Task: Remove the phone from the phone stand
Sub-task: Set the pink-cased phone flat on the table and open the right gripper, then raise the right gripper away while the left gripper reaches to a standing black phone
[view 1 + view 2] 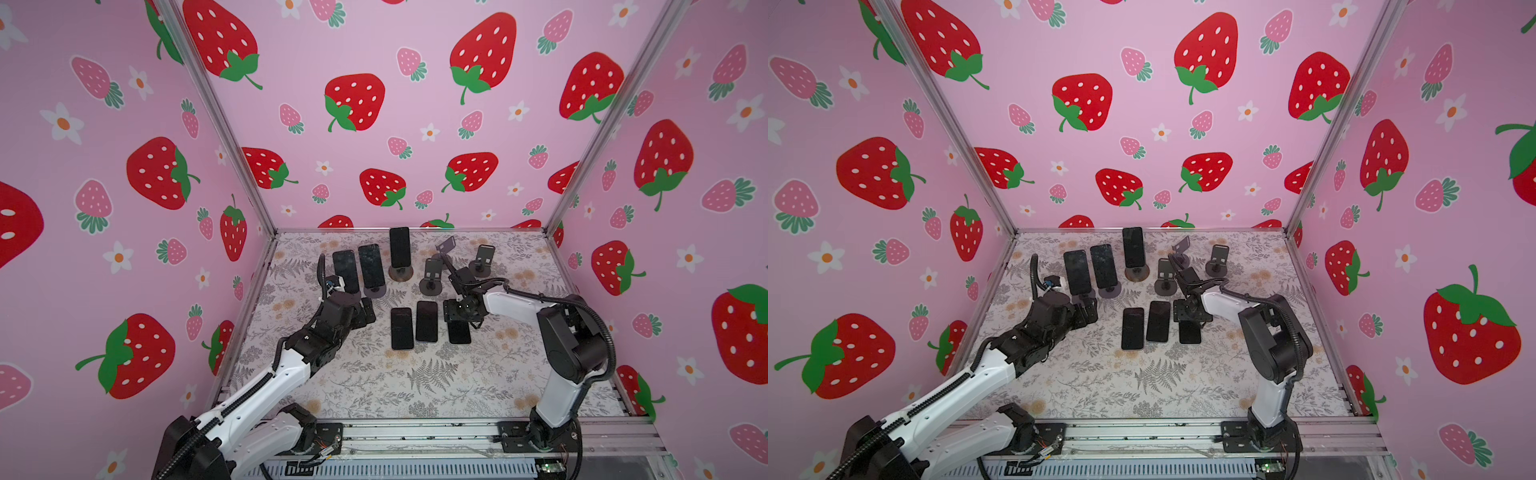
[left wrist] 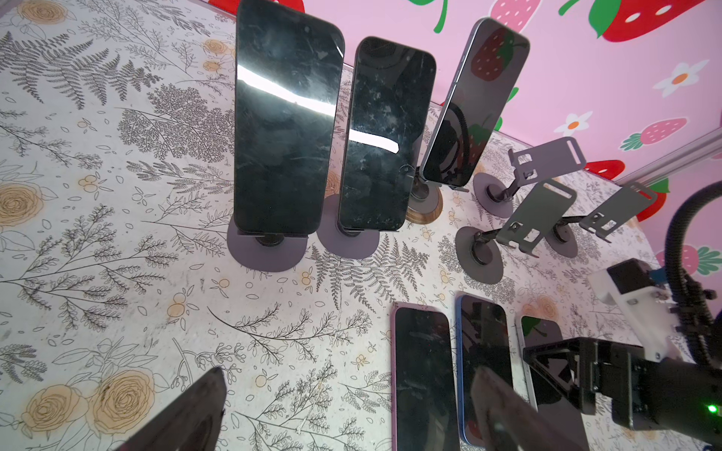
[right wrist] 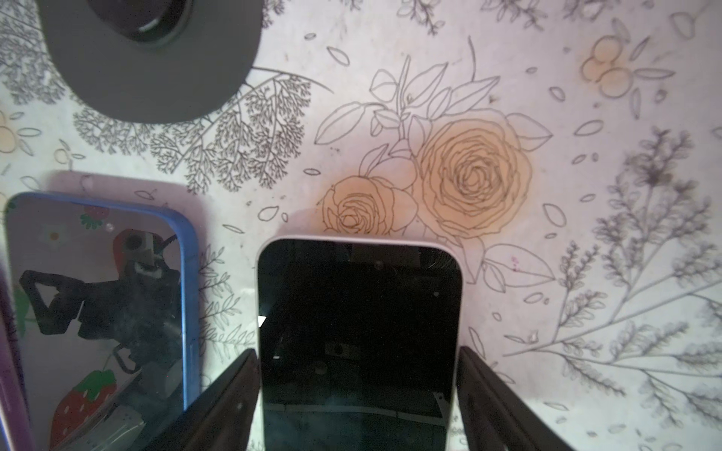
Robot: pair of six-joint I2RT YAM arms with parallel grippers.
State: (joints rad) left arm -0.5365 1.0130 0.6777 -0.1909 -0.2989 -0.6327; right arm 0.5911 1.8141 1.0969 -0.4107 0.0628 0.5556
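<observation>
Right end effector [image 3: 357,363] straddles white-edged phone [image 3: 357,296], flat on desk [image 3: 586,195] centre-right; grip unclear. Left end effector [image 1: 369,315] hangs wide open, empty, near leftmost phone [image 2: 285,125] upright on stand [image 2: 269,257], far left.

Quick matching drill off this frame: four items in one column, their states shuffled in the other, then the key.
Items
1. blue-edged phone
2. white-edged phone
3. rearmost upright phone
4. rear right stand

States
A. holds no phone
B. flat on the table, straddled by the right pincer
C. propped on the wood-rimmed stand
D. flat on the table, middle of the row of three

Pairs: 1-D, 2-B, 3-C, 4-A
</observation>
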